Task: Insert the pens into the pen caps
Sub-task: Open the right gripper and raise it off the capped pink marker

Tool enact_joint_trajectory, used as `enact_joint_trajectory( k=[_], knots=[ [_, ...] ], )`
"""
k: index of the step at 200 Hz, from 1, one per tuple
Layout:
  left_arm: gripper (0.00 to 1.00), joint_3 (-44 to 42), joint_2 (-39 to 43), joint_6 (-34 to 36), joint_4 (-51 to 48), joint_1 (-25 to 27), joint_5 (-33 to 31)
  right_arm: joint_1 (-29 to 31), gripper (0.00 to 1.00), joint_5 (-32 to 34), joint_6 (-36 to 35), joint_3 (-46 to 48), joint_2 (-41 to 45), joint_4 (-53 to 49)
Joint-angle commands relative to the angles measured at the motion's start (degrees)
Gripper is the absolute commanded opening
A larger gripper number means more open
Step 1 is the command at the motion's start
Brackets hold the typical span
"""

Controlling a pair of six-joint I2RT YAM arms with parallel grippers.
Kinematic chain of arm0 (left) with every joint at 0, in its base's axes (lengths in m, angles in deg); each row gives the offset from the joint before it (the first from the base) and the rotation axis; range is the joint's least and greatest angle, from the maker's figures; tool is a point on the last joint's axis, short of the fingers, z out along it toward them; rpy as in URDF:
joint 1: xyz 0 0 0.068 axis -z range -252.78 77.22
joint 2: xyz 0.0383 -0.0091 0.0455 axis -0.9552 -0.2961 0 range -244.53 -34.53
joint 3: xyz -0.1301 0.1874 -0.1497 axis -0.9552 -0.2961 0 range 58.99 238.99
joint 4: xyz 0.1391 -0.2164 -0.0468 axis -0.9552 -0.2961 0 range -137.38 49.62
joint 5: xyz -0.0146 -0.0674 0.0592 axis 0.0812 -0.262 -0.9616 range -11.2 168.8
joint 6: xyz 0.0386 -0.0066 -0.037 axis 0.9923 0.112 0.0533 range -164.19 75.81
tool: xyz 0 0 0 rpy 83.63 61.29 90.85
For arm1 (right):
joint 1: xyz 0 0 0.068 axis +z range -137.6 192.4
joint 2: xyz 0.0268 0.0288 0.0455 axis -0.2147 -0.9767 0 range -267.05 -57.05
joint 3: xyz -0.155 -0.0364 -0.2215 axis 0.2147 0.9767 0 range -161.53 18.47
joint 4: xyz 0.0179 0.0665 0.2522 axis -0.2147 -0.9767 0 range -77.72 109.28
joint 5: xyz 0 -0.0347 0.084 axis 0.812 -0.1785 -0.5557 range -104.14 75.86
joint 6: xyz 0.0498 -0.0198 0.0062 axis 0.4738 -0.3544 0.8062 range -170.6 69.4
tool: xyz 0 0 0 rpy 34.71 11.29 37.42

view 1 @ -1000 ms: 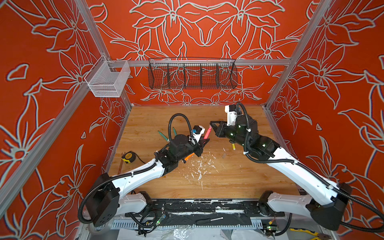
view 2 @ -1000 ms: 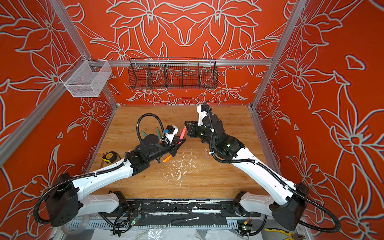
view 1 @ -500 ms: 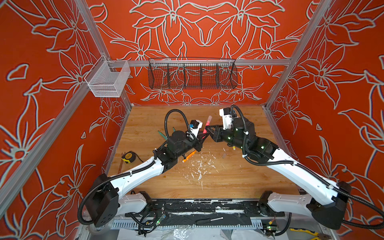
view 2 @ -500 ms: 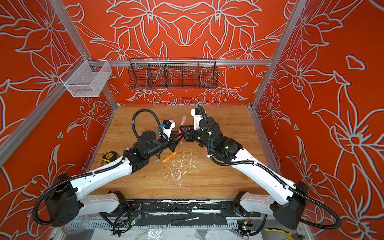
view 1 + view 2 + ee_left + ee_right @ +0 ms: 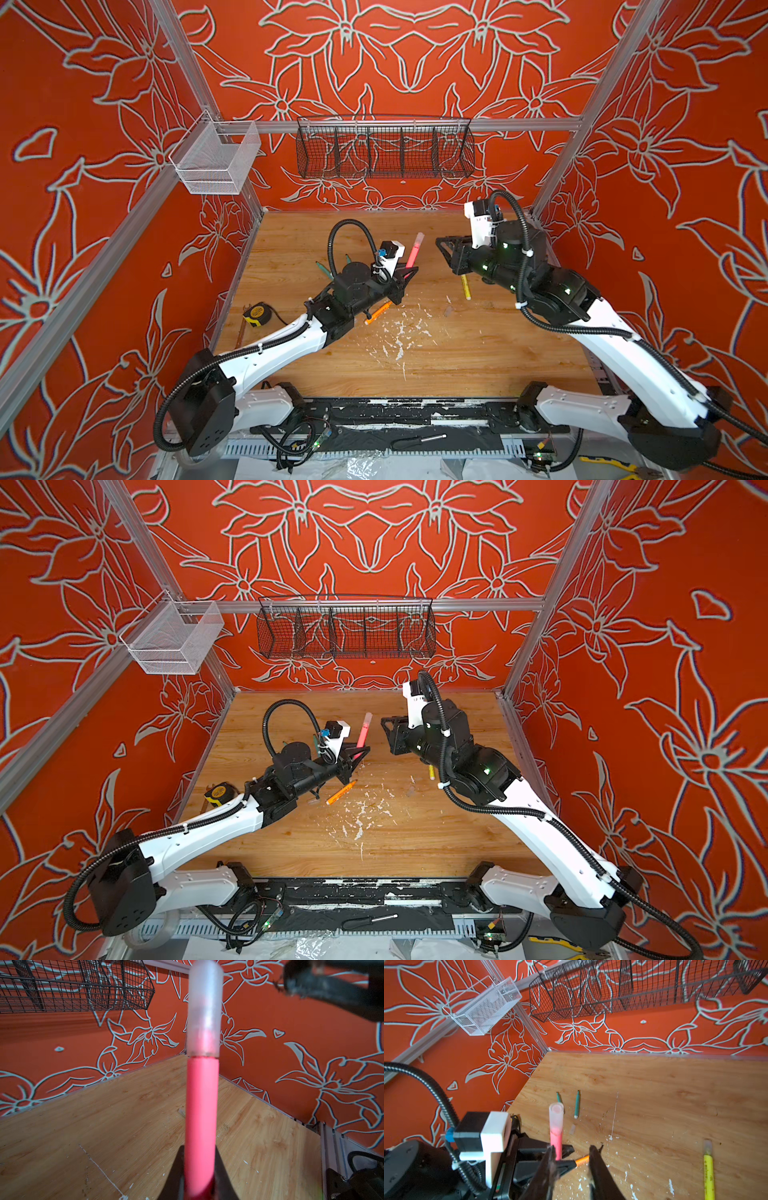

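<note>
My left gripper [image 5: 409,272] [image 5: 359,756] [image 5: 199,1167] is shut on the pink pen [image 5: 412,257] [image 5: 200,1115], which it holds tilted upward above the table. A clear pen cap [image 5: 419,238] [image 5: 204,1007] [image 5: 556,1115] sits over the pen's upper end. To the right of it my right gripper [image 5: 442,245] [image 5: 386,725] [image 5: 572,1151] stands apart with open jaws, holding nothing. Two teal pens [image 5: 576,1105] [image 5: 558,1097], an orange pen [image 5: 378,311] and a yellow pen [image 5: 465,286] [image 5: 708,1174] lie on the wood. A loose clear cap [image 5: 572,1129] lies near the teal pens.
White flecks [image 5: 399,332] are scattered over the middle of the wooden table [image 5: 457,365]. A yellow tape measure [image 5: 258,312] lies at the left edge. A black wire basket [image 5: 384,149] and a white mesh basket [image 5: 216,162] hang on the walls. A screwdriver [image 5: 419,440] lies on the front rail.
My right gripper has let go of the cap end of the pink pen, opened, and drawn back to the right. The left gripper still holds the pen, raised and more upright.
</note>
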Motion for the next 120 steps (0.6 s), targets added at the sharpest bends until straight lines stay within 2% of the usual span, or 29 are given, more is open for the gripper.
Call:
enact_joint_trajectory(
  k=[1,31,61,109,120],
  knots=[
    [0.0,-0.5,1.4,0.8,1.0,-0.1,1.5,-1.8,0.3,-4.1,-1.9,-4.2,-3.4,-0.9],
    [0.0,-0.2,1.5,1.4,0.2,-0.1,1.7,-3.4,0.36,-8.9,-0.6,-8.3,-8.4,0.6],
    [0.0,0.0,1.5,1.4,-0.3,-0.2,2.2,-4.0,0.37,-12.0,1.0,-9.4,-11.2,1.1],
    [0.0,0.1,1.3,0.7,-0.4,-0.1,3.1,-4.2,0.31,-14.6,3.1,-7.2,-12.0,2.6],
    [0.0,0.1,1.3,0.7,-0.4,-0.1,3.1,-4.1,0.26,-14.8,3.4,-6.8,-12.1,2.6]
  ],
)
